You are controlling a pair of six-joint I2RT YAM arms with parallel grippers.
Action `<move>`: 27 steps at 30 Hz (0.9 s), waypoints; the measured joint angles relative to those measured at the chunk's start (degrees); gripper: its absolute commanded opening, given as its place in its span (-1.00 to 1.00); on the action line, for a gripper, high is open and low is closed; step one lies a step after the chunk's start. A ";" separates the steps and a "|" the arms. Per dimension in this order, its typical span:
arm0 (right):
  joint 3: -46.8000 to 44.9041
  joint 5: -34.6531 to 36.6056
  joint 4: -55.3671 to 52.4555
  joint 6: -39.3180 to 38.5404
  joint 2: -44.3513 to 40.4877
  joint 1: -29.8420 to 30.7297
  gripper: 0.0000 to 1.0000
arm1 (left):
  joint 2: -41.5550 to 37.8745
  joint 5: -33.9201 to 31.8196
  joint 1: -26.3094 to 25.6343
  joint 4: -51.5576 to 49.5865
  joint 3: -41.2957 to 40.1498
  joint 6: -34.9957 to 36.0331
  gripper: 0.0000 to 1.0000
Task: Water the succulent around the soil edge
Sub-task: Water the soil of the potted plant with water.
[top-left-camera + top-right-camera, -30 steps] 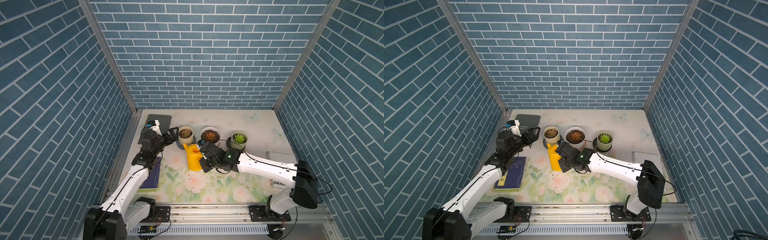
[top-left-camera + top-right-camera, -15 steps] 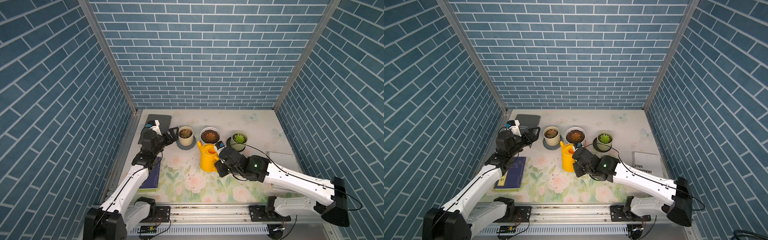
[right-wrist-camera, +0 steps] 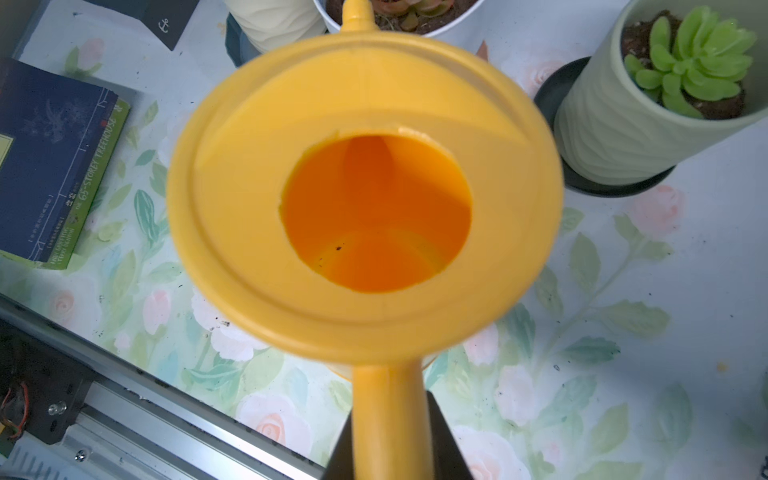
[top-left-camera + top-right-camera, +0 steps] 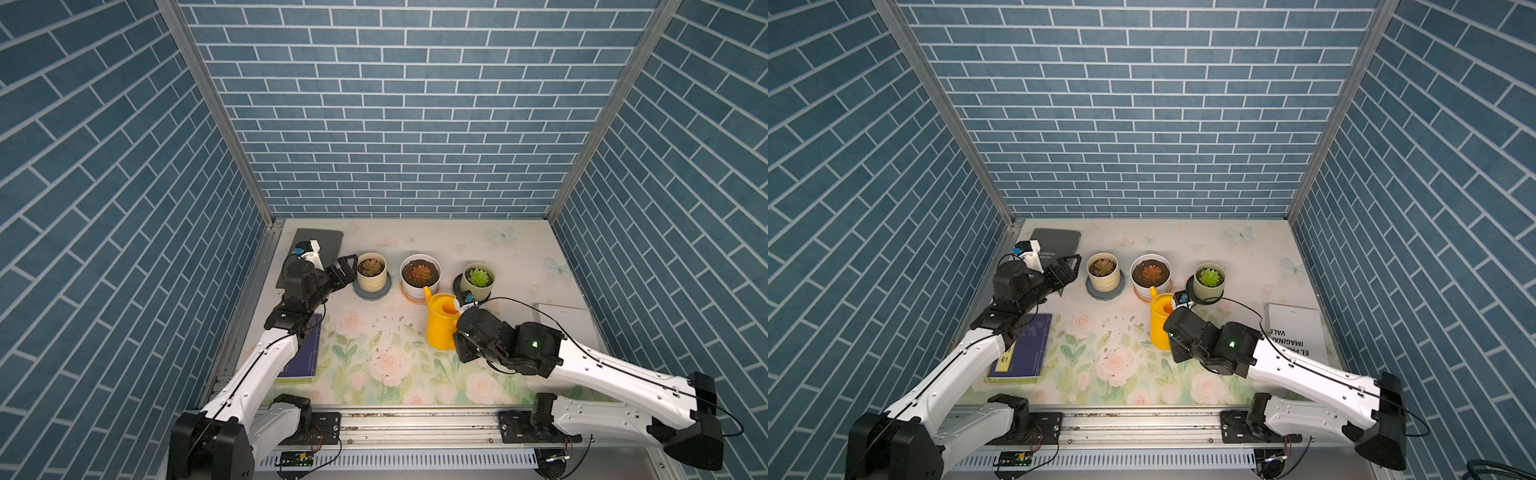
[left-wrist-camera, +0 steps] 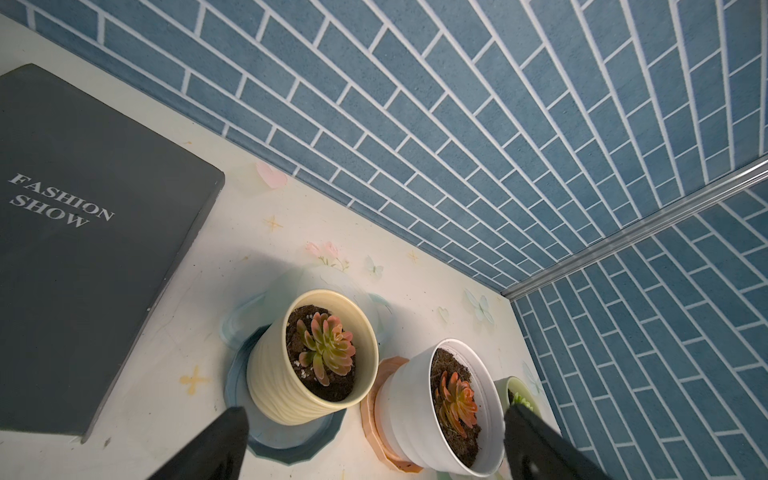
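Note:
The succulent, a dull reddish-green rosette, sits in a cream ribbed pot on a grey-blue saucer. A ring of dark soil, the soil edge, shows inside the rim. My left gripper hangs open just left of that pot, holding nothing. My right gripper is shut on the handle of a yellow watering can. The can is upright in front of the white pot, its spout near that pot's rim.
A white pot with an orange-red rosette stands in the middle and a pale green pot to its right. A grey book lies back left, a blue book front left, a white book right. Soil crumbs dot the mat.
My right arm has carried the watering can to the right, from in front of the cream pot to in front of the white pot. The left arm has not moved.

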 measured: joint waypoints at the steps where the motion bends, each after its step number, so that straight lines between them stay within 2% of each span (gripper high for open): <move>1: -0.07 0.33 -0.42 0.35 -0.46 0.00 -1.00 | 0.04 0.02 0.00 -0.02 0.00 0.00 1.00; 8: -0.09 2.38 -2.99 1.90 -1.70 0.00 -1.00 | 0.13 0.00 0.00 0.00 0.00 0.00 1.00; 15: -1.16 1.31 -1.95 1.57 -1.49 0.00 -1.00 | 0.13 0.00 0.00 0.00 0.00 0.00 1.00; 27: -1.16 -5.05 8.22 -5.77 2.64 1.03 -1.00 | 0.13 0.00 0.00 -0.02 0.00 0.00 1.00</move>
